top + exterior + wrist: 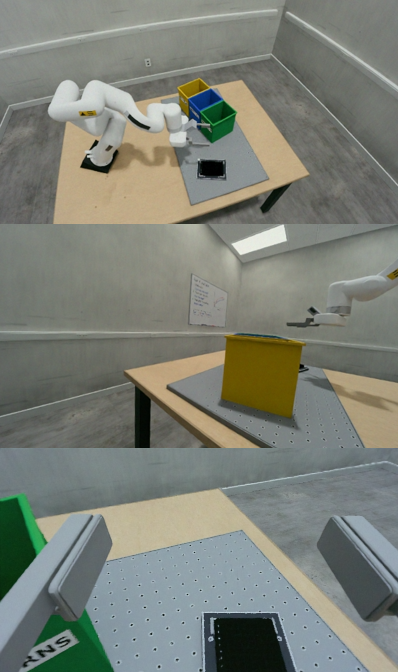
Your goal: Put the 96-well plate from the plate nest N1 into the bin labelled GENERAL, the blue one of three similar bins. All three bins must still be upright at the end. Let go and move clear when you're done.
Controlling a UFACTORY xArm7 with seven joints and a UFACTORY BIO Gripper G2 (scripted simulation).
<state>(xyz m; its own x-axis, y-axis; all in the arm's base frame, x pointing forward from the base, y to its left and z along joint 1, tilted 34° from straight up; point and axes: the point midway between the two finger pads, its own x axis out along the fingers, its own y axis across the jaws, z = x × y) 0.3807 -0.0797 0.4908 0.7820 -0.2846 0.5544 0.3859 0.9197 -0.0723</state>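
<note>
The 96-well plate (212,168) (250,645) shows as a black rectangle in the dark, light-edged nest N1 (198,171) (208,650). My gripper (209,135) (288,324) (215,568) is open, with nothing between its widely spaced fingers. It points nearly level, in the air beside the green bin, with the plate ahead and below. The blue bin (194,112) stands upright between the yellow and green bins; its label is too small to read. It is outside the wrist view and mostly hidden in the exterior view.
The green bin (218,129) (82,645) stands upright, close to one finger in the wrist view. The yellow bin (183,104) (259,373) stands upright at the row's far end. All stand on the grey perforated board (236,155) (199,389) (150,593) on the wooden table (149,186).
</note>
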